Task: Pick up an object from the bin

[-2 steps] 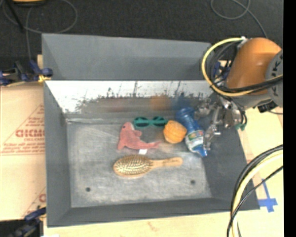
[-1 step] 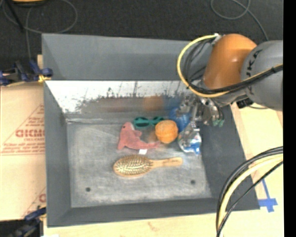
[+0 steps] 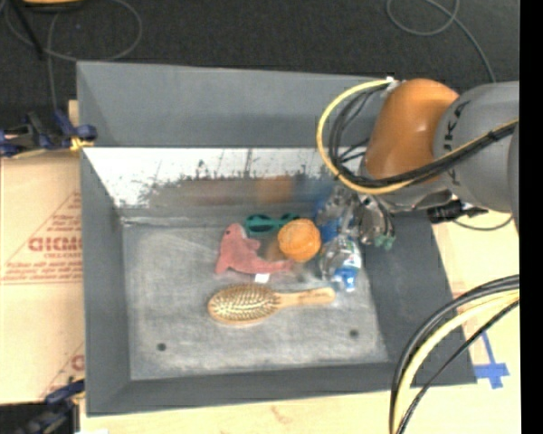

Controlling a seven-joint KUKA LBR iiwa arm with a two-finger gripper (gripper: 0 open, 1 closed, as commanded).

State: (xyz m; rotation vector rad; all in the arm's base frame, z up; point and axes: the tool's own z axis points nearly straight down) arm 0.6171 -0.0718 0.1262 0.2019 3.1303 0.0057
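The gripper (image 3: 350,231) hangs at the bin's (image 3: 102,287) right, over a small blue-and-clear thing (image 3: 347,269) and beside the round, rough orange ball (image 3: 299,240); open or closed, I cannot tell. Best to come down straight, clear of the brush's (image 3: 244,305) smooth wooden handle and the flat pink piece (image 3: 240,253)

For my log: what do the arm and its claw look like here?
Grey rounded arm with dark lettering on its side, a glossy orange domed cover at the wrist, and yellow and black cables looping around it. The claw below is small, dark and metallic.
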